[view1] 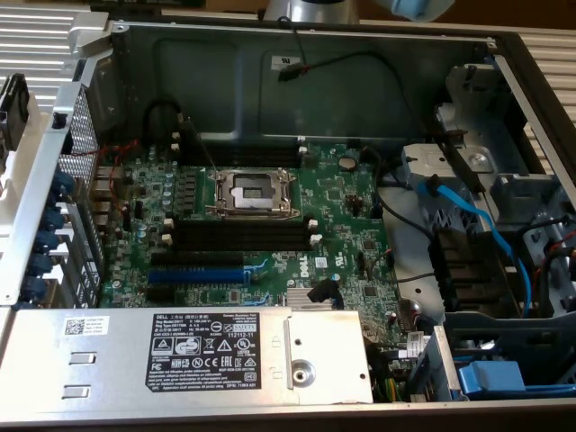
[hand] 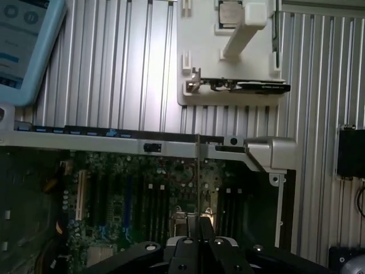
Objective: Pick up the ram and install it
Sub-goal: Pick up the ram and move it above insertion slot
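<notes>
The ram (hand: 251,86) is a long, thin dark stick held in my gripper; a white holder (hand: 199,57) lies on the ribbed metal table outside the computer case. My gripper (hand: 198,225) hangs over the open case, above the motherboard (hand: 131,200). Its dark fingers are shut on the ram. On the motherboard (view1: 342,207) the black memory slots (view1: 243,236) with white end clips lie bare beside the open processor socket (view1: 255,191).
A blue slot (view1: 196,273) lies below the black ones. The power supply (view1: 207,355) fills the case's near side, with blue cables (view1: 477,225) and drive bays at the exterior view's right. A blue-cased tablet (hand: 23,45) lies on the ribbed table. The case rim (hand: 114,145) runs between gripper and holder.
</notes>
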`<state>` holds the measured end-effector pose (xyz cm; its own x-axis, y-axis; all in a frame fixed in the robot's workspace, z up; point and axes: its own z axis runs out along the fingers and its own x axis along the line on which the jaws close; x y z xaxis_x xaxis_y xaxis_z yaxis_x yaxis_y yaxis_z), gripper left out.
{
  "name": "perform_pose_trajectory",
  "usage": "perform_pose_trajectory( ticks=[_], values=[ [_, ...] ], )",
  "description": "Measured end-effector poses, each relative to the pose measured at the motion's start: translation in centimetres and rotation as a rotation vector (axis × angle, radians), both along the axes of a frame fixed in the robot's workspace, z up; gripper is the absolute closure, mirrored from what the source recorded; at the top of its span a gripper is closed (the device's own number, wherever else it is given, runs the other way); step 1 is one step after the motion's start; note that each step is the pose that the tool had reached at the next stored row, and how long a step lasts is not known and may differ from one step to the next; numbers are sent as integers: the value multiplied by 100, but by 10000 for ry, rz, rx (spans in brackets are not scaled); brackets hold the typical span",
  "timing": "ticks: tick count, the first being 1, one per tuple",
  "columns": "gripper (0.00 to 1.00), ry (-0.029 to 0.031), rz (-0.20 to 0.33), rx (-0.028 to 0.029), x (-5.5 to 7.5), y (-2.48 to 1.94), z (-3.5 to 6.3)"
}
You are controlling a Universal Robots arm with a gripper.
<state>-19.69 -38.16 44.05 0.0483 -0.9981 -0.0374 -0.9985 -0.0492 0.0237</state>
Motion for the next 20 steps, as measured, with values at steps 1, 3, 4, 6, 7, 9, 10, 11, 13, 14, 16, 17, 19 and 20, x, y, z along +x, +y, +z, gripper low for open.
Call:
perform_pose_trajectory(
  ticks=[1, 3, 4, 6, 7, 9, 10, 11, 13, 14, 16, 17, 19, 20],
  values=[
    [88, 0, 1, 1, 45, -4, -9],
    [88, 0, 1, 0, 181, -19, -48],
    [88, 0, 2, 1, 225, -25, -62],
    [88, -4, 2, 1, 344, -45, -112],
    [88, -15, 2, 3, 370, -52, -130],
    [88, -50, 1, 1, 404, -61, -155],
    [88, -78, 0, 1, 415, -65, -166],
    [88, -112, -1, 0, 424, -70, -177],
    [88, -170, -11, 0, 438, -77, -198],
    [88, -205, -41, 0, 440, -79, -206],
    [88, -310, -265, -3, 441, -80, -225],
    [88, -380, -440, -5, 441, -80, -236],
    [88, -498, -644, -5, 459, -80, -264],
    [88, -534, -694, -5, 481, -80, -283]
  ],
)
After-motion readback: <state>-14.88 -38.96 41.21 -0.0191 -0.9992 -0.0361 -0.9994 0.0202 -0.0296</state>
